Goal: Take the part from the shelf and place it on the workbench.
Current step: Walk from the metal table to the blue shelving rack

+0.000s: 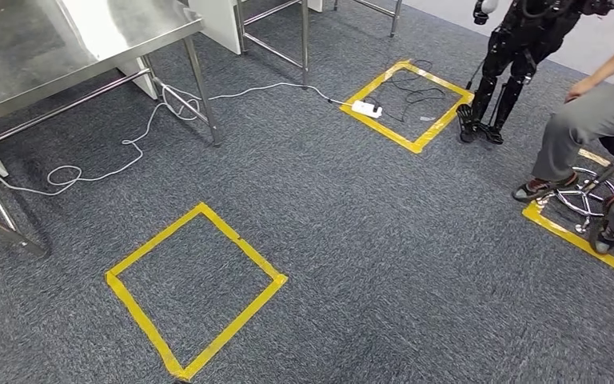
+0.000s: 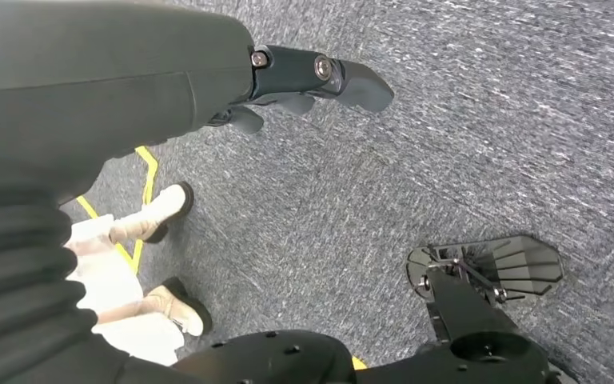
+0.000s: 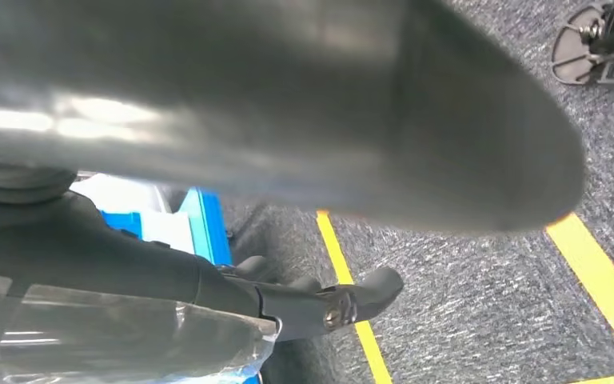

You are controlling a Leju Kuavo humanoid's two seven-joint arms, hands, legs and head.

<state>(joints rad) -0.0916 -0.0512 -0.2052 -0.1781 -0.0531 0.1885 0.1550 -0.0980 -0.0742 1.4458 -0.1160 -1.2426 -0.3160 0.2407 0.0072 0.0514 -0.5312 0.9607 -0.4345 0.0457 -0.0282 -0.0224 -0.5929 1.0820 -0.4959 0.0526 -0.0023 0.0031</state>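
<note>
Floor: grey carpet is carrying yellow tape squares, one lying at 7 o'clock in the head view, another at 1 o'clock
Tabletop: a steel tabletop is standing at 10 o'clock, a white cable trailing beneath it
Person: sitting on a stool at 3 o'clock
Left hand: hanging over the carpet, fingers loosely apart, holding nothing
Right hand: fingers open over the carpet, holding nothing
</note>
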